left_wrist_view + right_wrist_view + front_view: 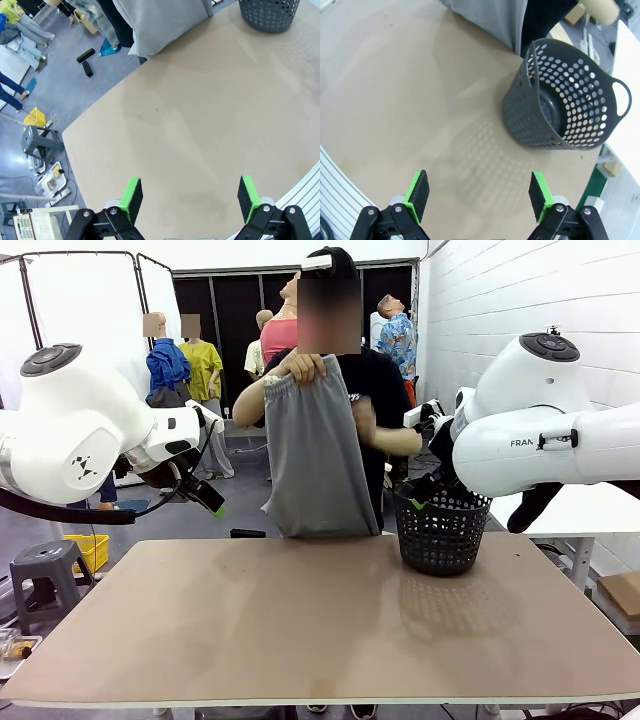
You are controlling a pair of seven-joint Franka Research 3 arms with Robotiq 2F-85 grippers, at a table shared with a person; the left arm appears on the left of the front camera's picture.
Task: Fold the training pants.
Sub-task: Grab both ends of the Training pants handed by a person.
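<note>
- The training pants (318, 455) hang from a person's hand (308, 368), just left of the basket (440, 530).
- My left end effector (190, 190), well apart from the basket: spread, empty.
- My right end effector (479, 185), near the basket: spread, empty.

White brick wall (500, 300) at two o'clock, white screens (85, 300) at ten, black curtain (225, 310) at twelve; a grey stool (42, 565) stands on blue-grey floor (60, 95) at eight.

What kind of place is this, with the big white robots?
Probably a robot lab or test room, not a home. A white left arm and right arm flank a table, where a person holds up pants beside a basket.
</note>
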